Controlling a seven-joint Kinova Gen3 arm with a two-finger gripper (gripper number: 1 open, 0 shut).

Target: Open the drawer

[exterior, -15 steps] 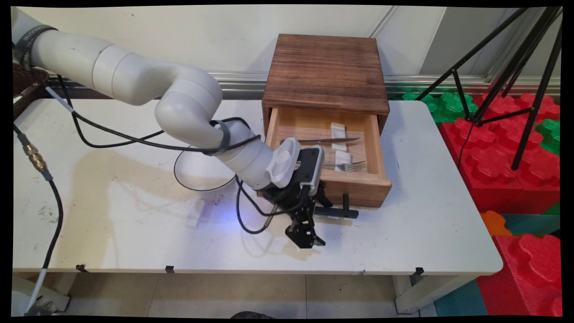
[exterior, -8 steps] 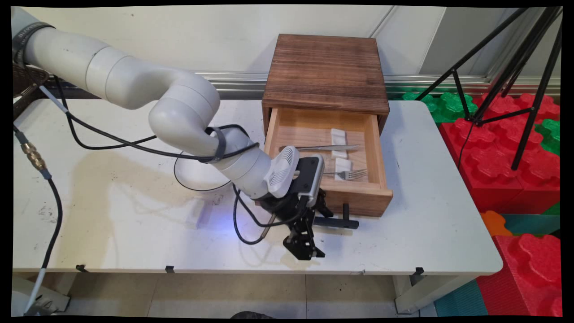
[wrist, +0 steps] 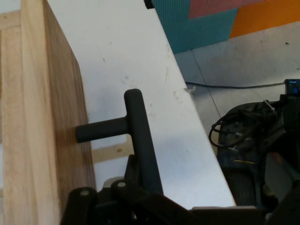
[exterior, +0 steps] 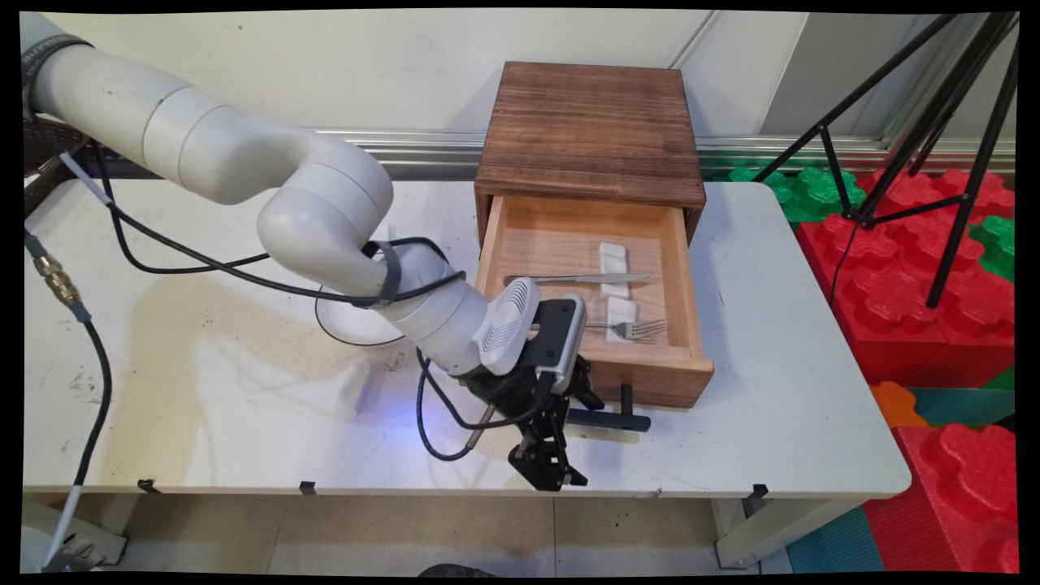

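The black two-finger claw (exterior: 561, 455) is low over the front part of the white surface (exterior: 203, 390), and it is clenched on the black bar handle (exterior: 609, 418) of the light wooden drawer (exterior: 682, 370). In the hand view the black bar handle (wrist: 140, 140) runs down into the claw's linkage, and one short post joins it to the drawer's front (wrist: 65, 117). The drawer is pulled out from the dark brown wooden box (exterior: 589, 130) that stands at the back of the surface. Inside the drawer lie a silver knife (exterior: 597, 279) and a silver fork (exterior: 638, 328), each resting across a small white block (exterior: 612, 257). A clear round glass plate (exterior: 345, 321) lies on the surface to the left of the drawer, partly hidden by the white arm (exterior: 325, 219). Black cables (exterior: 439, 422) hang from the arm near the claw
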